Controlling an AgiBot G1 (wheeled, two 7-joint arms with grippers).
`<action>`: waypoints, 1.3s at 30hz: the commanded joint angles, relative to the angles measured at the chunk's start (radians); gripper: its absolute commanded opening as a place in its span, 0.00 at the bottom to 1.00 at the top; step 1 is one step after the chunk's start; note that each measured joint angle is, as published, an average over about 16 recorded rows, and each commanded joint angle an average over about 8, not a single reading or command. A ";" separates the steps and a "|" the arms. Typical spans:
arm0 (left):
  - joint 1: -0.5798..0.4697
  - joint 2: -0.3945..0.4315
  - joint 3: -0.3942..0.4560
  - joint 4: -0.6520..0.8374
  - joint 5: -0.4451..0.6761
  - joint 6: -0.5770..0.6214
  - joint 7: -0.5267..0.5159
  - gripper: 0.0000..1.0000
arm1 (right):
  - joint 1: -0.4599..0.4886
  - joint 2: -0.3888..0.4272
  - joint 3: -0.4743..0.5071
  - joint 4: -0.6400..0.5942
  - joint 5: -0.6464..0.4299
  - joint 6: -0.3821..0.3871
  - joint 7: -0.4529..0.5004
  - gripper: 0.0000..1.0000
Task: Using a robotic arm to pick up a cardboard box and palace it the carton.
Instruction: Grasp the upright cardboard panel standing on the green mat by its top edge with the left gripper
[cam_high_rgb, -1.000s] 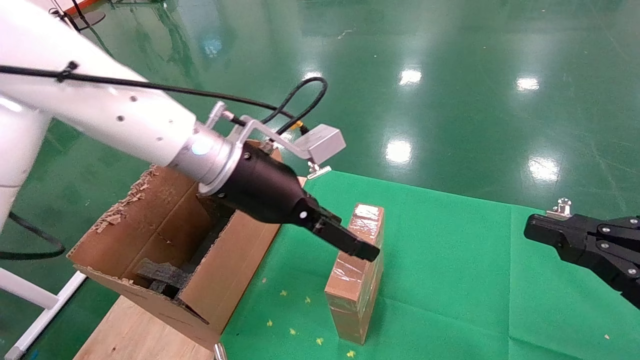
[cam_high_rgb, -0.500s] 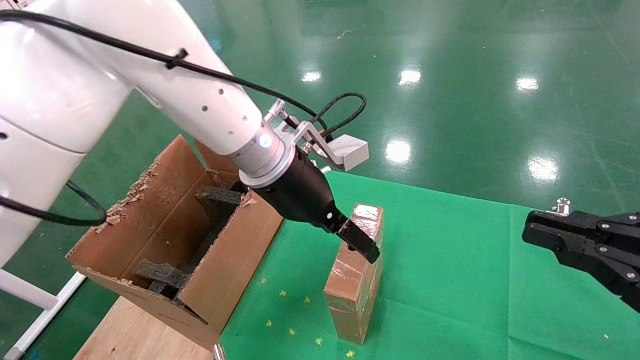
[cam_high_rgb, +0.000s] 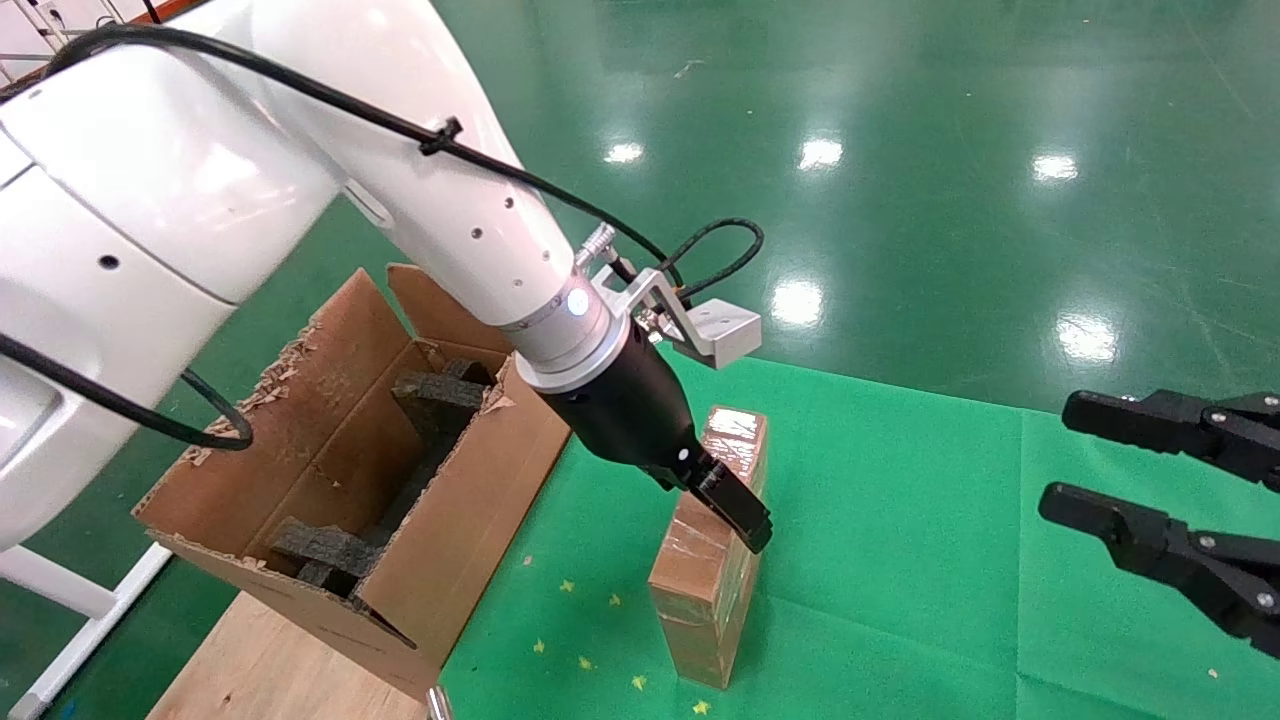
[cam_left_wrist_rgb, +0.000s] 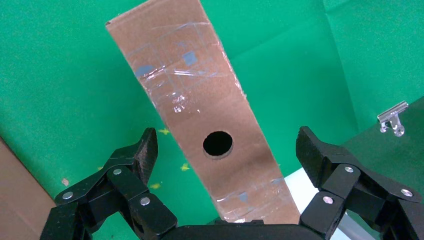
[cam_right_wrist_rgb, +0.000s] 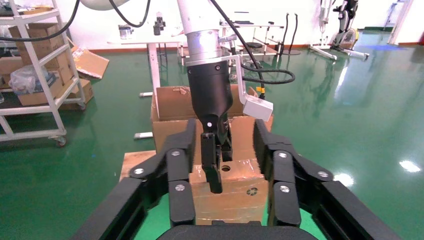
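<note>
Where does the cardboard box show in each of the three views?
Head view: cardboard box on edge, centre-bottom, under the left hand.
Left wrist view: box, centre, between open fingers.
Right wrist view: box, low centre.
Shared landmark: its round hole.

The small box (cam_high_rgb: 712, 545) stands on edge at lower centre on the cloth (cam_high_rgb: 900, 560). The carton (cam_high_rgb: 340, 470) sits to its left. The left gripper (cam_high_rgb: 735, 505) hangs over the box's top; the right gripper (cam_high_rgb: 1110, 465) is at the right edge.
</note>
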 joint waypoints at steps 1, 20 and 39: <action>-0.003 0.009 0.008 0.011 0.000 -0.002 0.003 0.86 | 0.000 0.000 0.000 0.000 0.000 0.000 0.000 1.00; -0.007 0.020 0.013 0.027 -0.007 -0.010 0.007 0.00 | 0.000 0.000 0.000 0.000 0.000 0.000 0.000 1.00; -0.006 0.017 0.011 0.023 -0.003 -0.009 0.007 0.00 | 0.000 0.000 0.000 0.000 0.000 0.000 0.000 1.00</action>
